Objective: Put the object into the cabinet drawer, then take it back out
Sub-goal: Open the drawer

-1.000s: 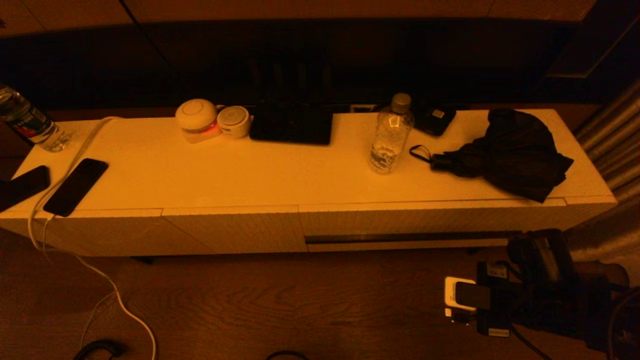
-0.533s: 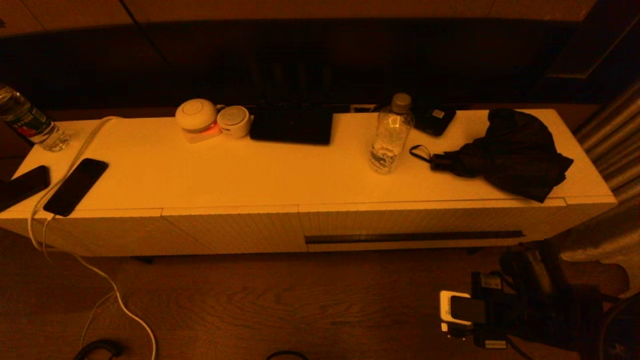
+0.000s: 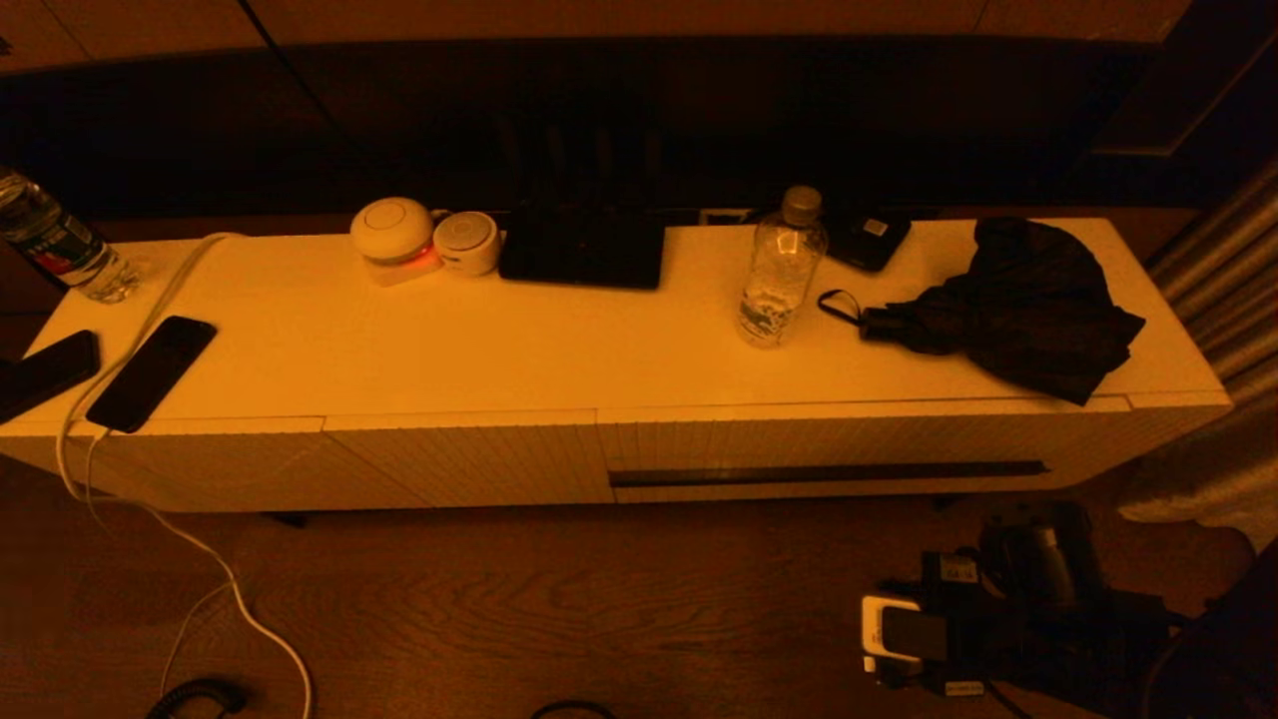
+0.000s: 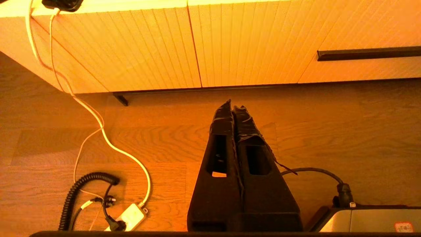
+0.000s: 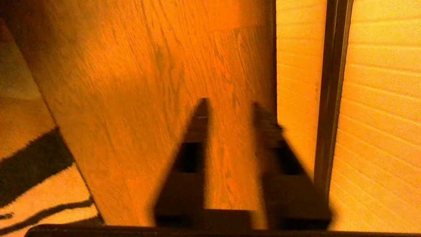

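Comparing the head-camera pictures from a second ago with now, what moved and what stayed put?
The right arm, with the right gripper, drew back from the cabinet drawer toward the near edge of the head view; its fingers now stand apart, holding nothing. The drawer is closed as before; the bottle, umbrella and phones are unmoved.

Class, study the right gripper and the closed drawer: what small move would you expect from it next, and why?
Probably it should rise toward the handle slot. The cabinet drawer is shut, and the right gripper, open and empty, hangs low over the floor in front of it, below the slot. The left gripper is shut and idle well above the floor.
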You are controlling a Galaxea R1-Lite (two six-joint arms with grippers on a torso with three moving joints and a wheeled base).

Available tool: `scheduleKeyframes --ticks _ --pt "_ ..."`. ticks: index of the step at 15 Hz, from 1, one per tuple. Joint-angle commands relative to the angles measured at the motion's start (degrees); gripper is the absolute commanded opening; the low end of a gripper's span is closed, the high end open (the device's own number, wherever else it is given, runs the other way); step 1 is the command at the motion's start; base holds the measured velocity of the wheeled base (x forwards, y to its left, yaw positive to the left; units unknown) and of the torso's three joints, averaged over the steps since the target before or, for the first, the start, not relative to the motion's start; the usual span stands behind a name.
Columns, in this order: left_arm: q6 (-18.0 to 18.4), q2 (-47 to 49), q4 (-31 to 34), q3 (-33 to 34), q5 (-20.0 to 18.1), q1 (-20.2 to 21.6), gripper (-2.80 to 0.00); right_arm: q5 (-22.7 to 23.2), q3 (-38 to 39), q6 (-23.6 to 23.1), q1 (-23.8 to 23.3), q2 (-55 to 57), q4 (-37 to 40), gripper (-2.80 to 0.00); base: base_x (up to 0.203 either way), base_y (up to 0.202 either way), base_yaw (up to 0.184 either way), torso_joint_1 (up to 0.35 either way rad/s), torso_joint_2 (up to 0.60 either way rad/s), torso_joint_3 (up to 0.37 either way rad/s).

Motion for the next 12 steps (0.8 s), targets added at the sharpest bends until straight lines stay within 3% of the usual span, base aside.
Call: scheduleKeyframes --ticks 1,6,12 --pt "0.01 0.00 0.01 0.00 0.03 0.00 -2.80 -0.06 0.04 -0.56 -0.24 0.16 -0.26 0.00 0.000 0.000 0.000 0.000 0.00 0.000" --pt "0.01 0.00 0.01 0.00 0.03 0.00 -2.80 0.63 -0.39 -9.20 -3.15 -0.10 5.16 0.00 0.000 0.000 0.000 0.000 0.00 0.000" --pt "0.01 0.00 0.01 0.00 0.03 0.00 -2.80 2.69 -5.56 -9.72 -3.93 4.93 6.95 0.00 0.000 0.000 0.000 0.000 0.00 0.000"
